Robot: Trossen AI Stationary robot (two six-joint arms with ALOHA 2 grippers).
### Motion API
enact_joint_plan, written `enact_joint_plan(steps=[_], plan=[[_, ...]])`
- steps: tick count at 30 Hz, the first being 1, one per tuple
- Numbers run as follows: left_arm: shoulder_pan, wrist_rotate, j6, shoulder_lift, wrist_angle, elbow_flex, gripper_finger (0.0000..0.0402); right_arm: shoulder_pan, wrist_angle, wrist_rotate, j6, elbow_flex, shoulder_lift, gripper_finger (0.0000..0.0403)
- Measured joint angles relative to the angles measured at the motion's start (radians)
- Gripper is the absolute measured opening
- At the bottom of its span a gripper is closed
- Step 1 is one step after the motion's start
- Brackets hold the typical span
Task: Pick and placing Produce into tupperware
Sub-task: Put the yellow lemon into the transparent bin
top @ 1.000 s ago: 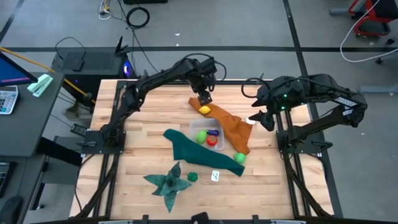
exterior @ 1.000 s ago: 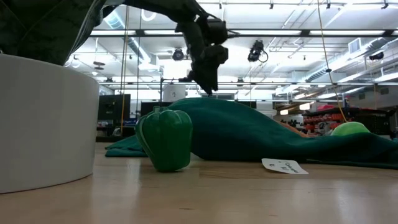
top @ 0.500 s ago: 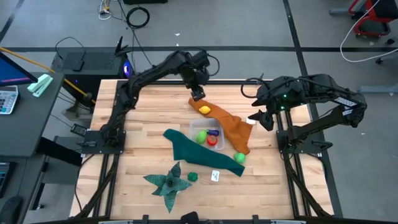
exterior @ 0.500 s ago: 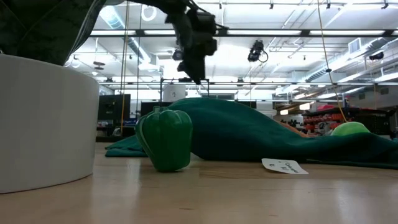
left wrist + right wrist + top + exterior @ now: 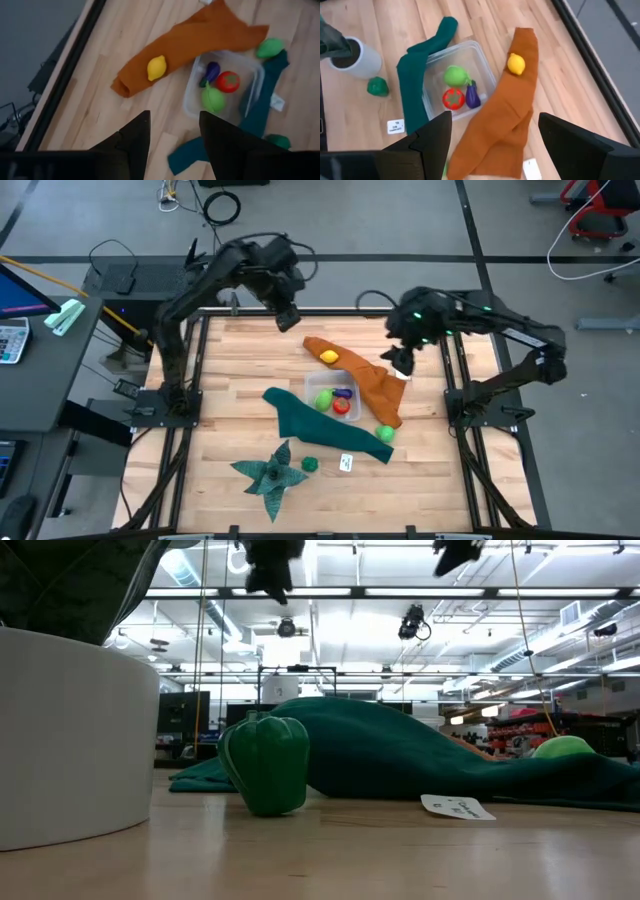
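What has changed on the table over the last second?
The left gripper has lifted away from the yellow lemon and pulled back toward the table's far left edge, holding nothing. The right gripper has swung in over the orange cloth's end. The lemon stays on the cloth; the tupperware, with three pieces inside, the teal cloth and the green pepper have not moved.

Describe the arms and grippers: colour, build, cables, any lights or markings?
Both arms are dark, near-black, jointed links on black frame mounts at the table's sides. The left gripper has two dark, flat fingers tapering to blunt tips. The right gripper has two broader dark fingers of the same kind. Thin black cables loop near each wrist. A small green light glows on the right arm. No markings readable.
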Motion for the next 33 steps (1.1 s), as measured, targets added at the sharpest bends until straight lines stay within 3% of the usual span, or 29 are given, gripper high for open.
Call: enact_joint_plan(steps=[13,24,28,33], plan=[[-0.015,-0.062,-0.087,-0.215,-0.068,0.0,0.0178,-0.226,0.165,-0.215,-0.187,0.0,0.241,0.0261],[-0.055,-0.13,-0.12,-0.338,-0.067,-0.005,0.0176,-0.326,0.233,-0.341,-0.241,0.0,0.43,0.0261],[-0.055,-0.169,-0.125,-0.393,-0.058,-0.102,0.0173,-0.337,0.269,-0.362,-0.254,0.0,0.485,0.0261],[-0.055,-0.184,-0.149,-0.53,0.124,-0.402,0.0173,-0.353,0.315,-0.386,-0.255,0.0,0.524,0.0261]])
